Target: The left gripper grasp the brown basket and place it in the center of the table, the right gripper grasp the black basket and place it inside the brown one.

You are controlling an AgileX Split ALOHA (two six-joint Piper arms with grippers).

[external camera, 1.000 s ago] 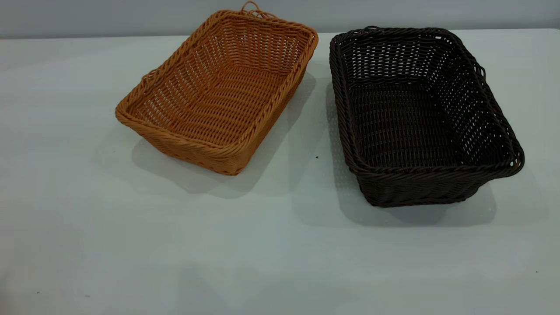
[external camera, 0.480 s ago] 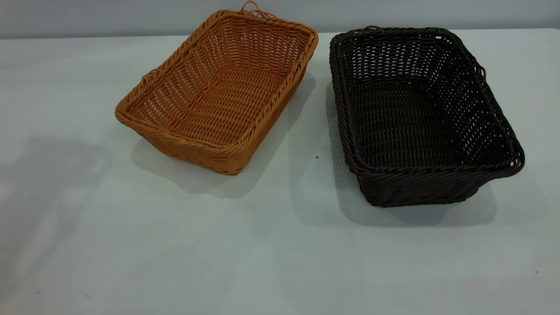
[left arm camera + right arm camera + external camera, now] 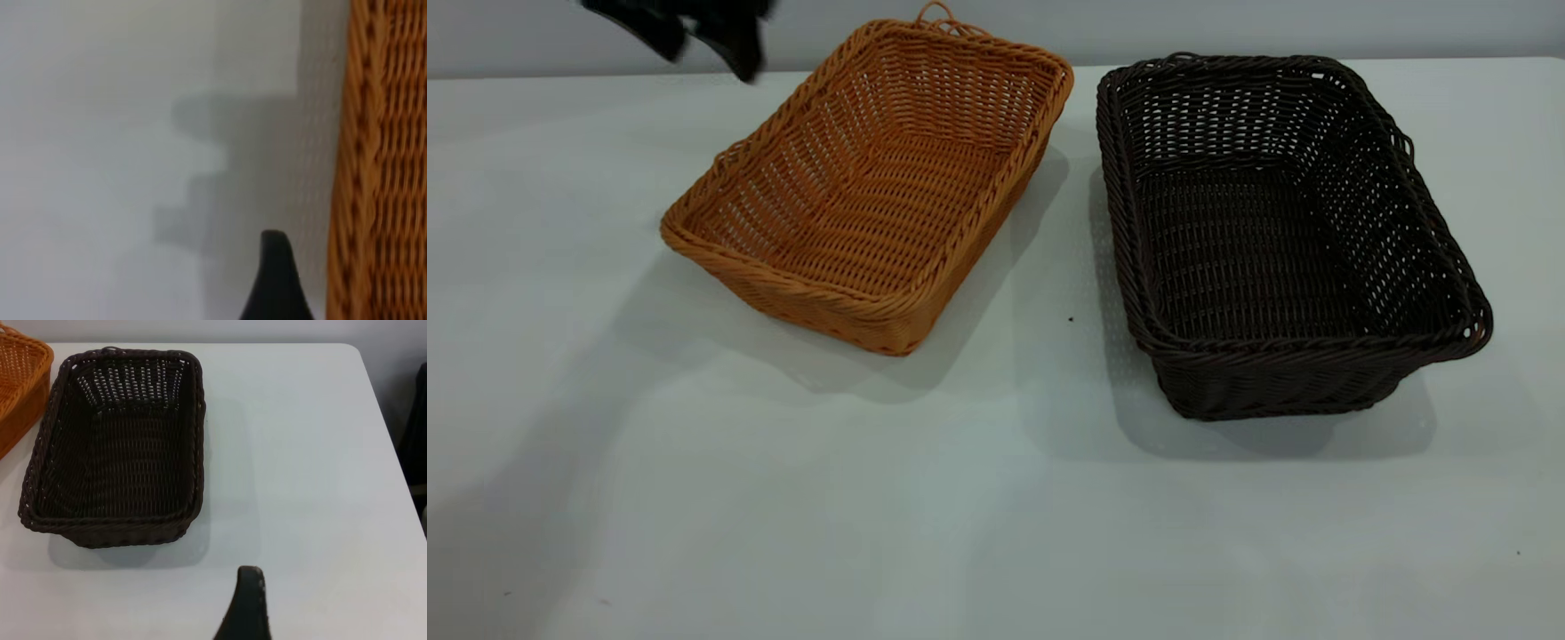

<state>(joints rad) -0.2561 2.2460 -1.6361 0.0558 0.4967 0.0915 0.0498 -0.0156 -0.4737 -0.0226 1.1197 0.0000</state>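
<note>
the brown basket (image 3: 876, 182) stands upright on the table (image 3: 783, 498), left of centre in the exterior view and turned at an angle, with a small loop handle (image 3: 935, 13) showing at its far short end. the black basket (image 3: 1280, 236) stands upright on the same table to the right of it; the two baskets are near each other at their far corners but not touching, and a strip of bare table runs between them. both baskets hold nothing. the left gripper (image 3: 698, 31) is in the upper left of the exterior view, above the table and just beside the far left corner of the brown basket; it appears as a dark blurred form with two finger shapes pointing down, slightly apart, and it has hold of nothing. in the left wrist view one dark fingertip (image 3: 277, 280) shows above the white table, just beside the braided rim of the brown basket (image 3: 380, 167) without touching it; how far the claw is open cannot be told. the right gripper is seen only in the right wrist view, as one dark fingertip (image 3: 245, 607) over bare table, well apart from the black basket (image 3: 113, 447); its opening cannot be told, and nothing is seen in its hold.
</note>
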